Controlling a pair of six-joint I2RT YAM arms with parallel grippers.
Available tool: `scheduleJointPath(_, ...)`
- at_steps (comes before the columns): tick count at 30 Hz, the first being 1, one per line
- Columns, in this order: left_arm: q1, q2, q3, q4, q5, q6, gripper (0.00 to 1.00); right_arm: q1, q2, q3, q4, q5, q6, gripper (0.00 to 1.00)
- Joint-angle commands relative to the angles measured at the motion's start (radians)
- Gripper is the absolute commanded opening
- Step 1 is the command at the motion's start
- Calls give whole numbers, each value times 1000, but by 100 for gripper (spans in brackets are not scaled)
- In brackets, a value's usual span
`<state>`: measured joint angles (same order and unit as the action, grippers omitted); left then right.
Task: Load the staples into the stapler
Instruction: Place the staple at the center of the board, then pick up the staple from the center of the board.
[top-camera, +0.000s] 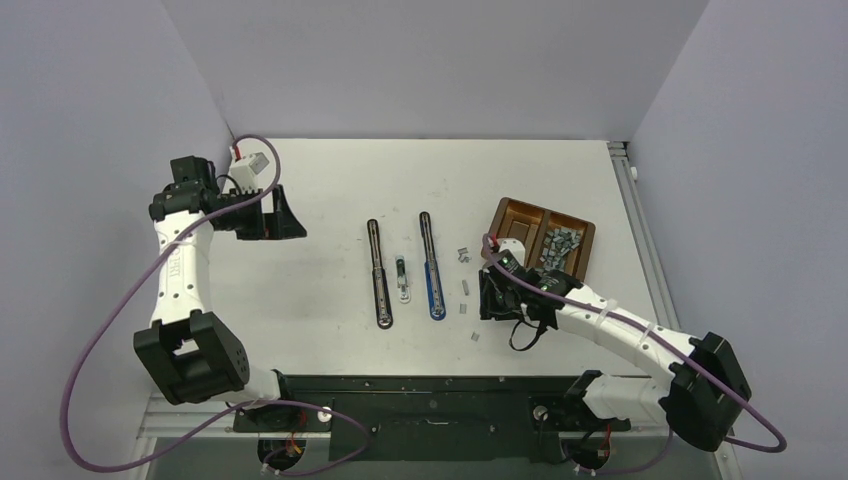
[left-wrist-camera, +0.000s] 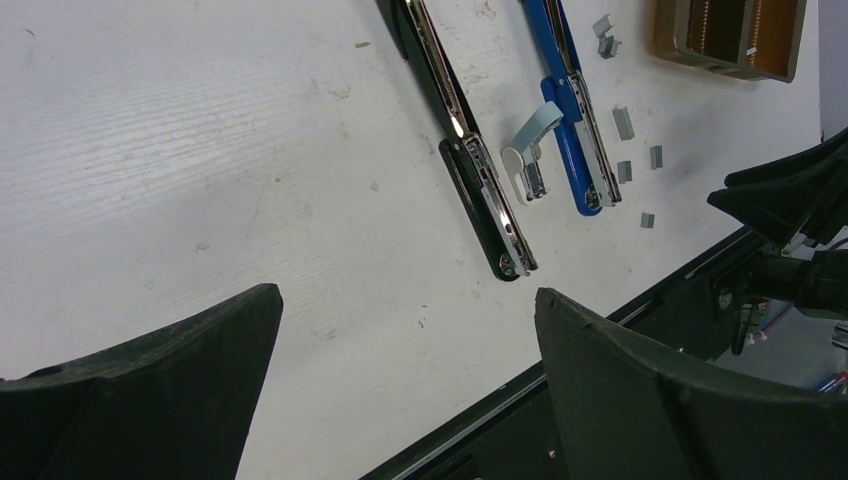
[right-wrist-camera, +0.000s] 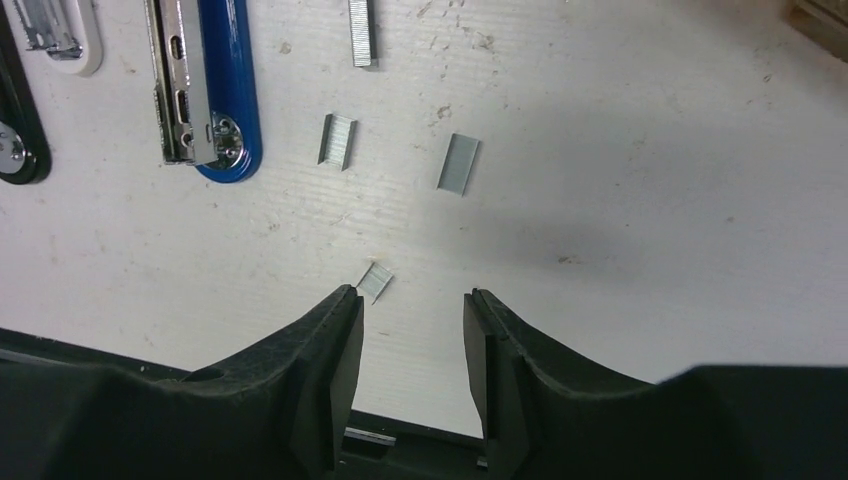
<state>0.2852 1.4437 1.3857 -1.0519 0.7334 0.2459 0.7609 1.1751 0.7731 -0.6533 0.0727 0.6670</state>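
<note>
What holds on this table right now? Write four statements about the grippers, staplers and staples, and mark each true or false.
1. The right gripper holds something. False: its jaws stand apart and empty; a small staple strip lies on the table by one fingertip.
2. The black stapler and the blue stapler both lie opened flat. True.
3. The left gripper is open, holding nothing. True.
4. Every staple sits in the brown tray. False: several loose strips lie on the table near the blue stapler.
</note>
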Motion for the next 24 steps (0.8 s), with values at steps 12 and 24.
scheduleJointPath(12,65,-70,46,44,54,34,96,5,184,-6,392,133,-75,42)
scheduleJointPath(24,63,-17,33,-10,123,67,96,-37,381,100,461,95,-55,31)
